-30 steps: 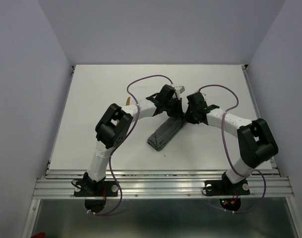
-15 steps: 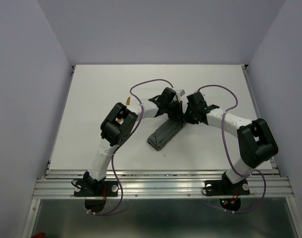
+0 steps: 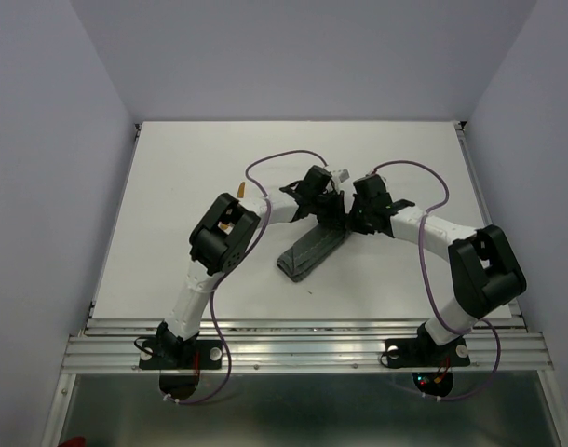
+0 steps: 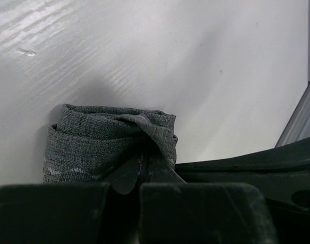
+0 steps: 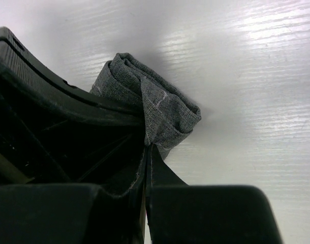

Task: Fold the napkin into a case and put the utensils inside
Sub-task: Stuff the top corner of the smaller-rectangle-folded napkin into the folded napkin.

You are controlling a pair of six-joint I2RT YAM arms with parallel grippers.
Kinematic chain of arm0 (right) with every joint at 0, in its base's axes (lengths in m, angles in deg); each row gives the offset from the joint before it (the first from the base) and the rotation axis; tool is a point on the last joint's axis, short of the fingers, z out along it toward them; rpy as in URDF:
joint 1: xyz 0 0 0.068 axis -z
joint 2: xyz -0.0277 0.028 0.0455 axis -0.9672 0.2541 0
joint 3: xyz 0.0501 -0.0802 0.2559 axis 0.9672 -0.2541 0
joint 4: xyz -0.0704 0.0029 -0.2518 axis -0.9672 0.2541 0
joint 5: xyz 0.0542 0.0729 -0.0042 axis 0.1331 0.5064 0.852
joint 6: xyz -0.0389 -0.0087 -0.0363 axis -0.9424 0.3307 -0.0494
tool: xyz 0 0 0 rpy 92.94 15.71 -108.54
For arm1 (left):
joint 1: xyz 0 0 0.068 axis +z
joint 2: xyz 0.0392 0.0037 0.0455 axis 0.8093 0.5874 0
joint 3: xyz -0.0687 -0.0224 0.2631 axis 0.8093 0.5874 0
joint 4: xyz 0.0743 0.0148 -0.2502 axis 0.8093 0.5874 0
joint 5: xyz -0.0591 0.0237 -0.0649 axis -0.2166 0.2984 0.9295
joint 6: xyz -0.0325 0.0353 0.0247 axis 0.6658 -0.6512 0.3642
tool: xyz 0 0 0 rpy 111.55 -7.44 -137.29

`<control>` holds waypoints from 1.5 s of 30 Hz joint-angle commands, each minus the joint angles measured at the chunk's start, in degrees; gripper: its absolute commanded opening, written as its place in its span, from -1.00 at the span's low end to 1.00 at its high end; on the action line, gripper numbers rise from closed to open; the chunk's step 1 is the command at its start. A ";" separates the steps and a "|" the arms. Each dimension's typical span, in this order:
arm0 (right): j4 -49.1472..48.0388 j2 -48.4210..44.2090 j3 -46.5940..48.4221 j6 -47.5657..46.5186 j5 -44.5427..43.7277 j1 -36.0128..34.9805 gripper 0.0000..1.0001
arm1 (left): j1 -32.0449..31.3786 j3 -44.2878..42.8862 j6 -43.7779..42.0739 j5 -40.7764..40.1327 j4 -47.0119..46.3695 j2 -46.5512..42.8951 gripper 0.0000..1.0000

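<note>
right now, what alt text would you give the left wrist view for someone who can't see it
The left gripper is shut on a bunched fold of the dark grey napkin, which is folded into a thick strip resting on the white table.

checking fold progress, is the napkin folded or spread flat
Folded: the napkin lies as a narrow strip, stacked layers showing at its far end, where the left end effector and right end effector each pinch it.
</note>
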 commanded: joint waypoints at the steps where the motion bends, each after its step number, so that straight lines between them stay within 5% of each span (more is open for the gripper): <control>1: -3.34 -2.99 -1.54 0.67 -5.06 -0.47 -0.99 | -1.31 4.05 2.72 5.96 -5.96 -3.13 -1.00; 16: -2.28 -3.70 -1.99 -0.91 -8.25 -0.47 -0.99 | -0.09 11.72 -1.57 2.90 -3.43 -14.05 -1.00; 45: -1.66 -5.63 0.56 -1.61 -5.53 -0.47 -0.99 | -1.23 0.12 -3.42 0.34 1.67 0.81 -1.00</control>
